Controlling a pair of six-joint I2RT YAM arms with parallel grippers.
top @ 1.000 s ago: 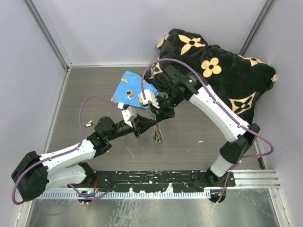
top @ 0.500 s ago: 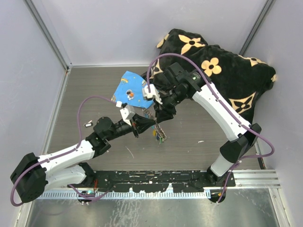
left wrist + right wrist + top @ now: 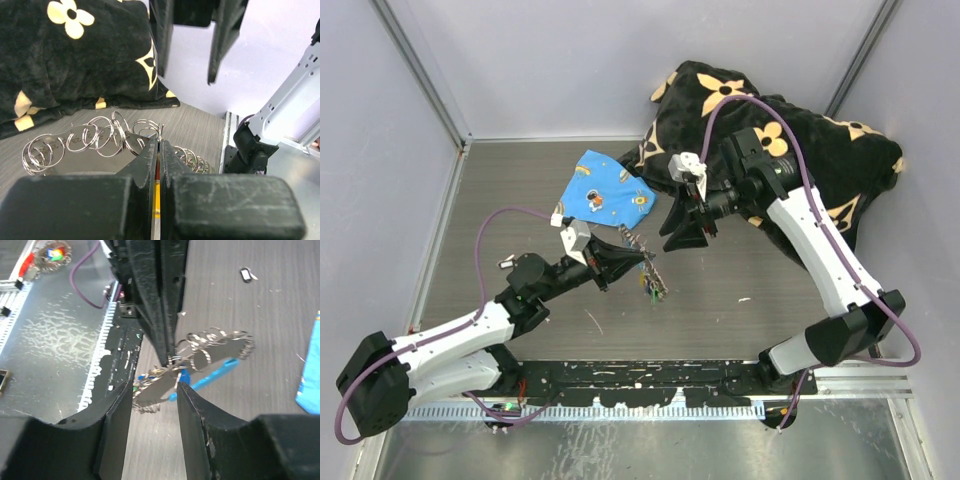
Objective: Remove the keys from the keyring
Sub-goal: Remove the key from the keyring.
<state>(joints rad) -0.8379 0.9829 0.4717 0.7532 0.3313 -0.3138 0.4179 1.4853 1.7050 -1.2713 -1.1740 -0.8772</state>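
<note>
My left gripper (image 3: 632, 262) is shut on the keyring (image 3: 642, 256), a flat strip edged with small metal rings, and holds it well above the table. The keys (image 3: 652, 288) hang in a small coloured bunch below it. In the left wrist view the jaws (image 3: 159, 146) are closed with a red and yellow sliver between them, and rings (image 3: 95, 136) spread to both sides. My right gripper (image 3: 686, 232) is open and empty, just right of the keyring. In the right wrist view (image 3: 154, 390) it faces the rings (image 3: 215, 342), the light-blue piece (image 3: 216, 371) and the keys (image 3: 147, 377).
A blue printed cloth (image 3: 605, 193) lies behind the grippers. A black cushion with tan flowers (image 3: 800, 160) fills the back right. A small loose dark tag (image 3: 507, 263) lies on the table at the left. Grey walls close in the sides.
My right gripper has drawn back from the keyring, up and to the right, and now stands open. My left gripper still holds the keyring and has risen slightly.
</note>
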